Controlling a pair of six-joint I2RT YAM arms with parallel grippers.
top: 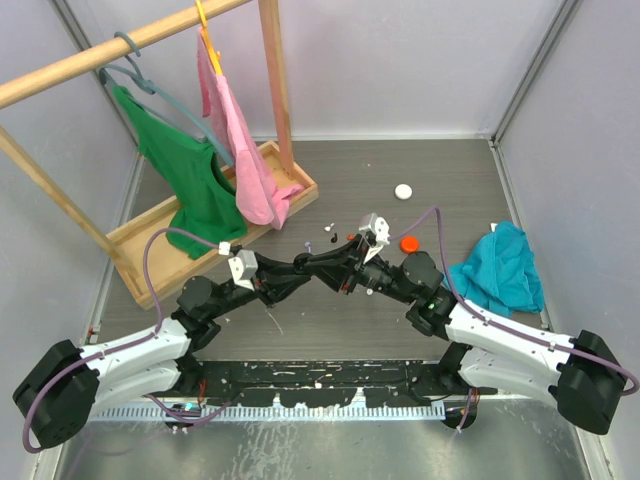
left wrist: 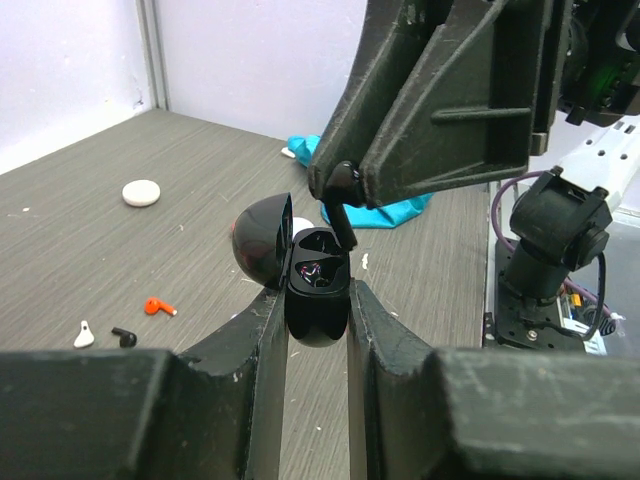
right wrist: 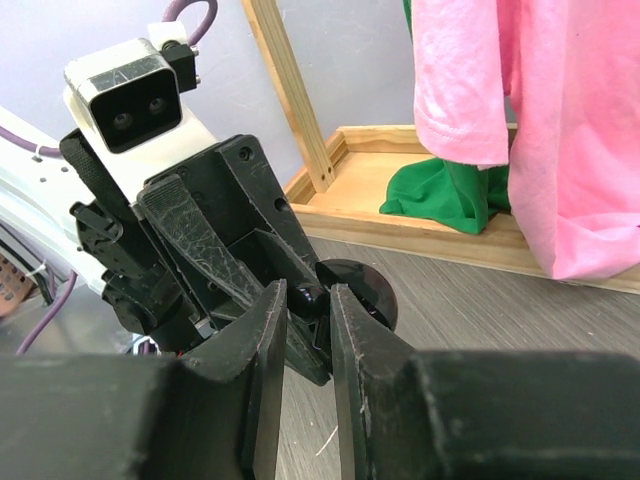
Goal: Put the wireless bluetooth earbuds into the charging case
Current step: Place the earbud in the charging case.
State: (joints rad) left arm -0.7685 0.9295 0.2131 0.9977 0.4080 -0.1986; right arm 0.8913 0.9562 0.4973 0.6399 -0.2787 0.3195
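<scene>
Two grippers meet above the middle of the table (top: 450,175). Our left gripper (left wrist: 318,295) is closed on the case (left wrist: 318,325), a black rounded shell clamped upright with one finger pressed on each side. Its lid (left wrist: 262,240) stands hinged open, tipped back to the left in the left wrist view, and we see dark wells inside with a small pink and white glint in them. Our right gripper (right wrist: 308,310) reaches in from above, its fingers narrowed to a slim gap and pinching the black bud (left wrist: 346,220) by the head. The bud's stem points down, and its tip sits at the mouth of the right-hand well; we cannot tell whether it touches the case. In the right wrist view the bud's head shows as a small black ball between our fingers, with the lid just behind it.

Several things lie loose on the table, well apart from the case. A white bud (left wrist: 84,335) and a loose black bud (left wrist: 123,337) lie close together, with a red bud (left wrist: 155,306) near them. A white puck (left wrist: 141,193) sits farther back, and in the top view a red puck (top: 408,243) lies just beside the right arm. A teal cloth (top: 495,270) is bunched at the right, and a wooden rack (top: 70,65) at the back left carries a green shirt (top: 185,170) and a pink shirt (top: 245,160)
</scene>
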